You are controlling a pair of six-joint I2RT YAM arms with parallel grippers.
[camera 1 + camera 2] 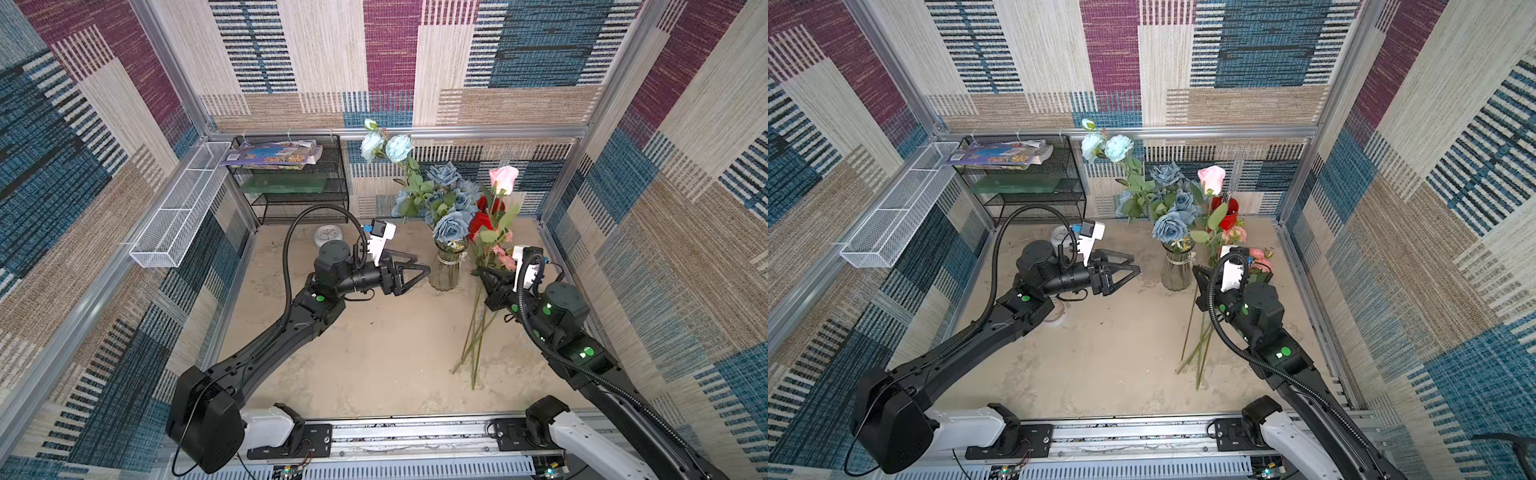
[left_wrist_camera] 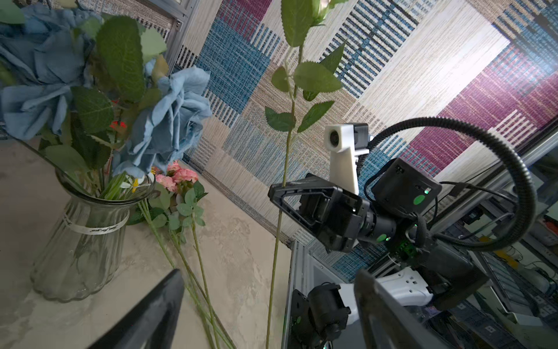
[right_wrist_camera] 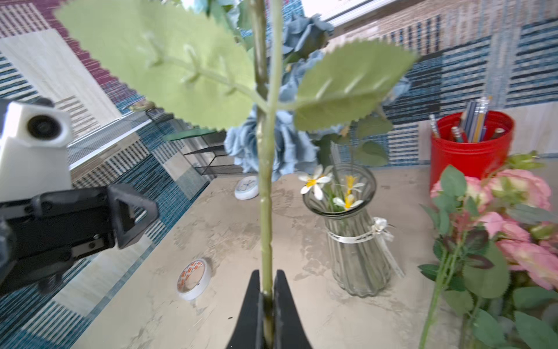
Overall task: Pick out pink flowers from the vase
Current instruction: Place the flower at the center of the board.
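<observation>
Right gripper (image 3: 265,290) is pinching the pink rose (image 1: 503,178) near the middle of its stem, jaws pressed together around it. In both top views it is sitting right of centre, just right of the vase (image 1: 446,270). Pink rose is standing upright outside the vase, with its bloom rising in front of the back wall, above the red cup (image 1: 1225,212). Cannot tell whether the stem end is touching the table (image 1: 374,353).

Left gripper (image 1: 424,264) is hovering just left of the vase with jaws spread and holding nothing. Its tips are pointing at the glass, near it but apart.

Vase is standing upright at mid-frame, holding blue roses (image 1: 451,226) and small white blooms (image 3: 314,182).

More pink flowers (image 1: 1260,259) are lying on the table right of the vase. Their blooms are near the cup, and their stems are running toward the lower frame, passing under the right arm.

Tape roll (image 3: 193,279) is lying flat beneath the left arm. Clock (image 1: 328,237) is lying at the back, left of centre
</observation>
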